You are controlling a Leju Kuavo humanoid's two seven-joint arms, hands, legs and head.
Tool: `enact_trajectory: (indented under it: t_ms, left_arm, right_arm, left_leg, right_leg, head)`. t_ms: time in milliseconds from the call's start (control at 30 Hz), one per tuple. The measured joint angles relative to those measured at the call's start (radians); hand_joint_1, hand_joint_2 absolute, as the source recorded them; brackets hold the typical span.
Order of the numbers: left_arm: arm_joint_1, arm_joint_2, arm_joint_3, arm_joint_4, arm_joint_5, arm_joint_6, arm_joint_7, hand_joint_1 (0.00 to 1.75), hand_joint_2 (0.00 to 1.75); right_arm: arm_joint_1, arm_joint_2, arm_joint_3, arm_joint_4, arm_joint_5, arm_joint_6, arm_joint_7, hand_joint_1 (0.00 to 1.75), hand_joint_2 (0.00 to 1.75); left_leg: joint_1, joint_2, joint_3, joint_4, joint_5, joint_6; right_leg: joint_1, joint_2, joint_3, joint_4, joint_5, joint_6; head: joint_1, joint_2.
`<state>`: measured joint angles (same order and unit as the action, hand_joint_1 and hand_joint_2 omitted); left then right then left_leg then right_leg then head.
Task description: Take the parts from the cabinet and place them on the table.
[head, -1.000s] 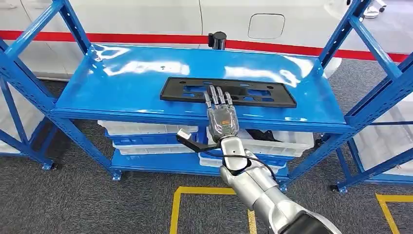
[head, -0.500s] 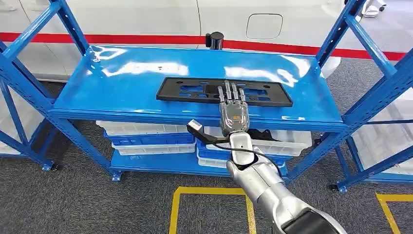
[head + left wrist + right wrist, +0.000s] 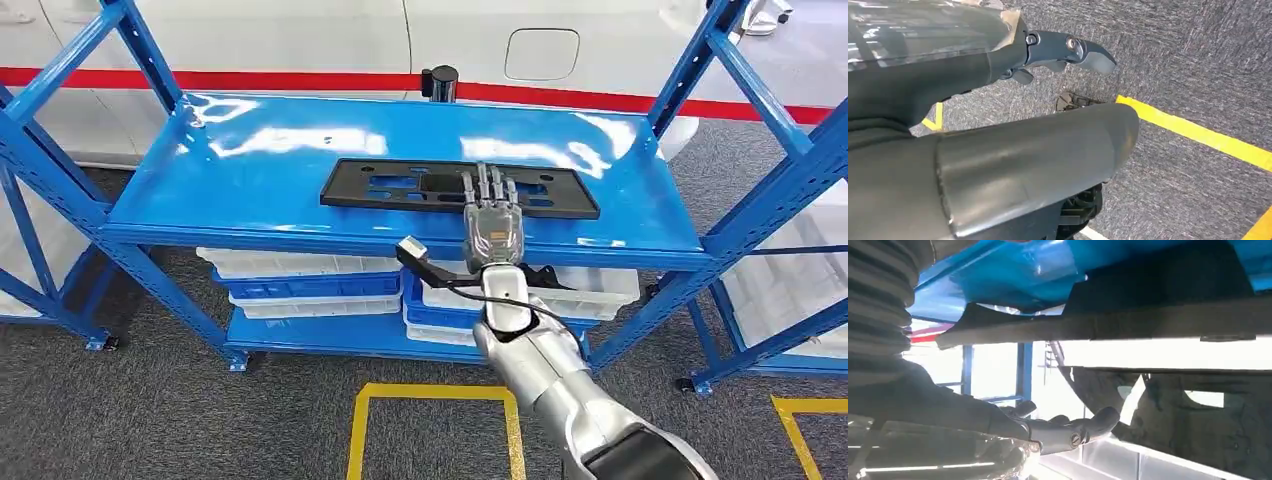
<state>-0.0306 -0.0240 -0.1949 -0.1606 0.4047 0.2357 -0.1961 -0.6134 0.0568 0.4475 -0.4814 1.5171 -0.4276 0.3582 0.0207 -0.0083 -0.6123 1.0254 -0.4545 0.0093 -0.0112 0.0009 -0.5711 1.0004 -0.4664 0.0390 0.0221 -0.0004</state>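
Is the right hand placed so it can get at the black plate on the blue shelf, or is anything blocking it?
Probably yes. The right hand reaches flat over the blue shelf edge, fingers already above the black plate, and nothing lies between them. A firm grasp is not yet evident.

No readable text, labels, brands, numbers or signs in any view.
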Motion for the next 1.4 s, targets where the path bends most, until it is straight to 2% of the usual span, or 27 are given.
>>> enact_trajectory:
  t_ms: [900, 1133, 1267, 1333, 1367, 1400]
  left_arm:
    - [-0.001, -0.003, -0.016, 0.0, -0.016, -0.005, -0.014, 0.0, 0.0]
    - [-0.002, 0.002, -0.022, 0.0, -0.016, -0.008, -0.015, 0.0, 0.0]
    - [-0.002, 0.005, -0.023, 0.0, -0.016, -0.008, -0.014, 0.0, 0.0]
    - [-0.002, 0.006, -0.023, 0.0, -0.016, -0.008, -0.014, 0.0, 0.0]
    - [-0.002, 0.006, -0.023, 0.0, -0.016, -0.007, -0.014, 0.0, 0.0]
    - [-0.002, 0.006, -0.023, 0.0, -0.014, -0.007, -0.013, 0.0, 0.0]
  right_arm:
    - [-0.014, 0.006, -0.006, 0.011, 0.005, -0.024, -0.066, 0.0, 1.75]
    - [-0.014, 0.016, -0.005, 0.012, 0.006, -0.03, -0.076, 0.0, 1.75]
    - [-0.014, 0.023, -0.005, 0.012, 0.006, -0.03, -0.078, 0.0, 1.75]
    - [-0.014, 0.025, -0.005, 0.012, 0.006, -0.031, -0.078, 0.0, 1.75]
    - [-0.015, 0.027, -0.005, 0.012, 0.006, -0.031, -0.078, 0.0, 1.75]
    - [-0.014, 0.027, -0.005, 0.012, 0.006, -0.031, -0.079, 0.0, 1.75]
  left_leg:
    - [0.0, 0.0, 0.0, 0.0, 0.0, 0.0]
    - [-0.004, 0.0, 0.0, 0.002, -0.001, 0.002]
    - [-0.011, 0.0, -0.001, 0.002, -0.003, 0.008]
    - [-0.015, 0.0, -0.001, 0.001, -0.005, 0.016]
    - [-0.012, 0.0, 0.005, -0.01, 0.0, 0.024]
    - [-0.005, 0.004, 0.016, -0.021, 0.006, 0.031]
  right_leg:
    - [0.0, 0.0, 0.0, 0.0, 0.0, 0.0]
    - [-0.005, 0.0, 0.0, -0.001, 0.0, 0.001]
    - [-0.012, 0.0, 0.0, -0.002, 0.001, 0.004]
    - [-0.016, 0.0, 0.001, -0.007, 0.002, 0.012]
    - [-0.012, 0.0, 0.004, -0.008, 0.0, 0.019]
    - [-0.017, -0.001, -0.009, 0.012, -0.008, 0.018]
  head:
    - [0.0, 0.0]
    - [0.0, 0.0]
    - [0.0, 0.0]
    - [0.0, 0.0]
    - [0.0, 0.0]
    - [0.0, 0.0]
